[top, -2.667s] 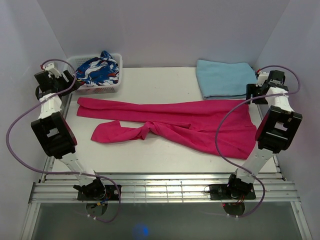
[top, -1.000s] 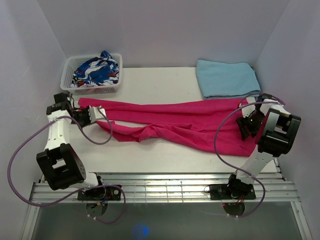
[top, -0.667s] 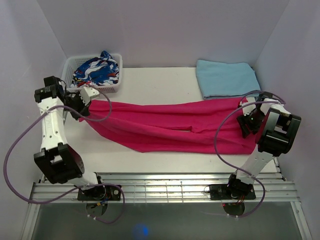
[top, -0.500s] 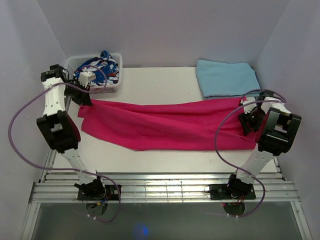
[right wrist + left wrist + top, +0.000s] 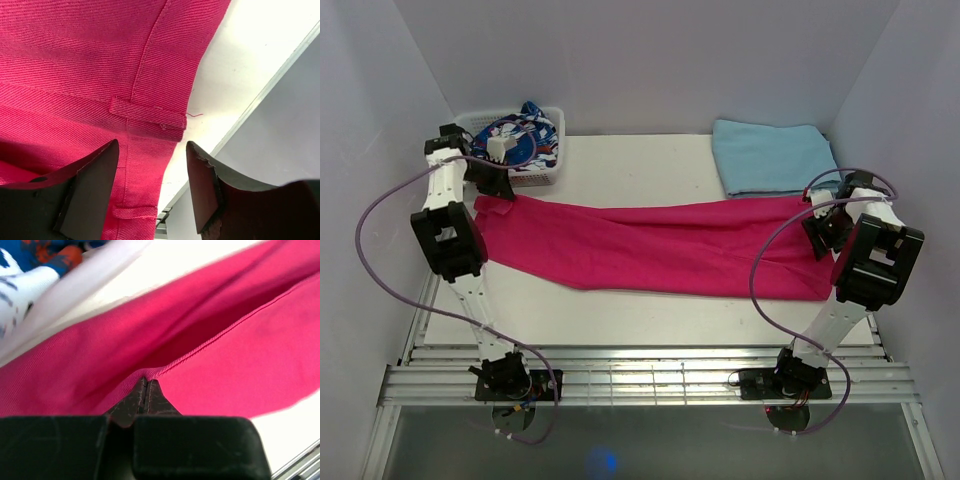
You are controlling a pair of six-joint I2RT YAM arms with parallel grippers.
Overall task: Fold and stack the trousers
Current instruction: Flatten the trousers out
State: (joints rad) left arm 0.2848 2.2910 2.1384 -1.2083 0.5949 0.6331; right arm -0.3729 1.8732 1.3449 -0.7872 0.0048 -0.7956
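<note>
The magenta-pink trousers (image 5: pixel 650 245) lie stretched across the table, legs to the left and waistband to the right. My left gripper (image 5: pixel 490 187) is beside the basket, shut on the fabric at the leg ends. In the left wrist view its closed tips (image 5: pixel 146 382) pinch a seam of the trousers (image 5: pixel 225 370). My right gripper (image 5: pixel 818 233) hovers at the waistband end. In the right wrist view it (image 5: pixel 152 145) stands open, its fingers (image 5: pixel 95 170) apart over the waistband and belt loop of the trousers (image 5: pixel 75 60), near the table's right edge.
A white basket (image 5: pixel 545 176) holding a blue-white-red patterned garment (image 5: pixel 515 135) stands at the back left, just behind my left gripper. A folded light blue cloth (image 5: pixel 770 155) lies at the back right. The enclosure walls close in on both sides of the table (image 5: pixel 620 160).
My left gripper has pulled the leg ends back and left toward the basket, drawing the trousers out straight. The right gripper stays at the waistband, its jaws slightly narrower.
</note>
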